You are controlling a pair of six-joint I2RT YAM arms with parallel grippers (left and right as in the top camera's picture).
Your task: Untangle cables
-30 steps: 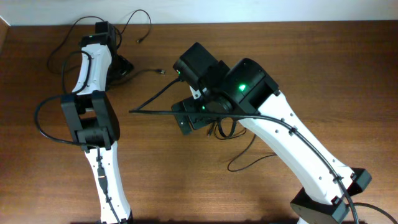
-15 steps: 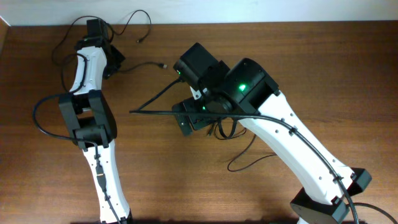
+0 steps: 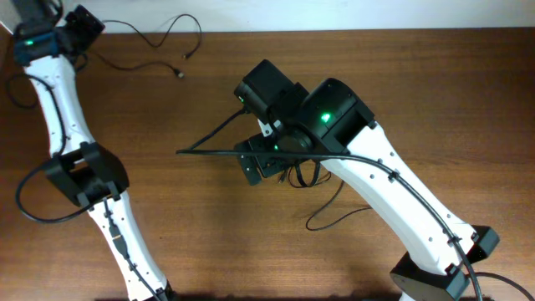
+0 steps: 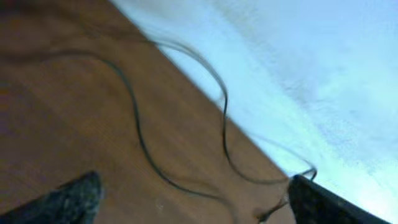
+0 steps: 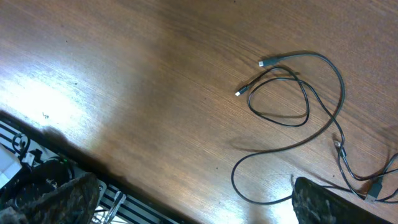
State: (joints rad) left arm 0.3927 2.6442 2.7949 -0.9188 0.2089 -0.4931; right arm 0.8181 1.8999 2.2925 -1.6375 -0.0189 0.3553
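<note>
Left gripper (image 4: 193, 208): fingers wide apart, nothing between; at far-left table corner
Right gripper (image 5: 193, 202): fingers apart, above mid-table
Far cable (image 3: 155, 35): along back edge
Other cables (image 5: 308, 102): looped beside right gripper
Table (image 3: 209, 242): open wood between arms

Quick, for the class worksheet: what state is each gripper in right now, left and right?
Left gripper: open, holding nothing.
Right gripper: open, holding nothing.

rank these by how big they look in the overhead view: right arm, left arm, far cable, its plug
1. right arm (nearness to the camera may inflate it)
2. left arm
3. far cable
4. plug
</note>
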